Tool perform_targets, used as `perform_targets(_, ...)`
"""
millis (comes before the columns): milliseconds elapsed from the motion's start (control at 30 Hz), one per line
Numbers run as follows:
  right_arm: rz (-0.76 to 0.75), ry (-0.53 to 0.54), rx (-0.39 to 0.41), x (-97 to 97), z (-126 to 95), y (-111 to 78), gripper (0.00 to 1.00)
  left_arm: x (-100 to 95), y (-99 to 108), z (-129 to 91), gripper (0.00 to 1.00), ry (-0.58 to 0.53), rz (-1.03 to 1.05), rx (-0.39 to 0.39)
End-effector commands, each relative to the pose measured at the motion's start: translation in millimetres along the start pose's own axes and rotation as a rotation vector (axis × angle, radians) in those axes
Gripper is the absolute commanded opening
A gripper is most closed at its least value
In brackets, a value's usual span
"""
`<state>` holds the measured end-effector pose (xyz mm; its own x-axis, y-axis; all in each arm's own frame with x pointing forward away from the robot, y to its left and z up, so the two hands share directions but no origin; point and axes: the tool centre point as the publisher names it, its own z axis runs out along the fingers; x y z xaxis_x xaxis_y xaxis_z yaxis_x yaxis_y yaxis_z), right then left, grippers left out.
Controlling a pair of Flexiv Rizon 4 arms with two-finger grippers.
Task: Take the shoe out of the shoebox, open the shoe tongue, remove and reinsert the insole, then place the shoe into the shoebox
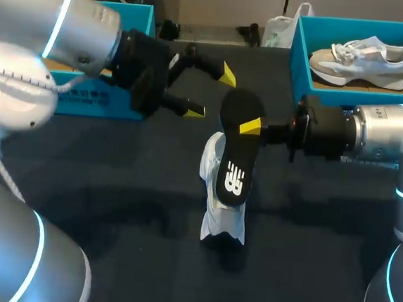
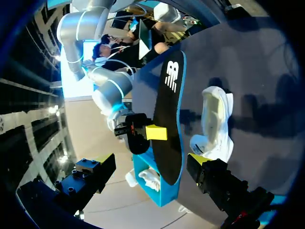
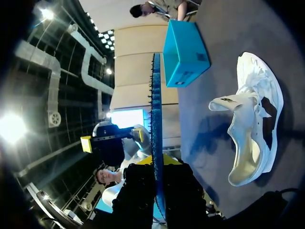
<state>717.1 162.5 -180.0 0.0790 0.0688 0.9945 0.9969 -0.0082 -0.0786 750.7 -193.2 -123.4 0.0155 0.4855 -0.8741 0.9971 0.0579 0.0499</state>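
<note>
The right end effector is clenched on the black insole, gripping it near one end and holding it clear above the dark worktop. The white shoe rests near the middle of the worktop, just below the insole. The left end effector is released, its fingers spread, close beside the gripped end of the insole without touching it. The teal shoebox stands at the far right corner and contains a second shoe.
</note>
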Motion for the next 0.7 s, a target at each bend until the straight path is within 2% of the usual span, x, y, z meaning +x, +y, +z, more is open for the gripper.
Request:
perform_targets(33, 0.007, -0.003, -0.006, -0.1, -0.1, -1.7, 0.0, 8.7, -5.3, -1.9, 1.0, -0.368, -0.007, -0.001)
perform_targets(267, 0.01, -0.004, -0.016, 1.7, -4.3, -4.8, 0.0, 13.1, -8.8, -1.4, 1.0, -0.416, 0.009, 0.007)
perform_targets(333, 0.01, -0.005, -0.017, 2.1, -4.5, -5.1, 0.0, 15.7, -9.7, 0.5, 1.0, -0.433, 0.046, -0.034)
perform_targets(367, 0.011, -0.006, -0.018, 2.3, -4.5, -5.1, 0.0, 16.6, -9.5, 1.8, 1.0, -0.425, 0.033, -0.054)
perform_targets(700, 0.01, -0.027, -0.041, 5.6, -5.2, -5.5, 0.0, 16.6, -9.5, 1.8, 1.0, -0.425, 0.033, -0.054)
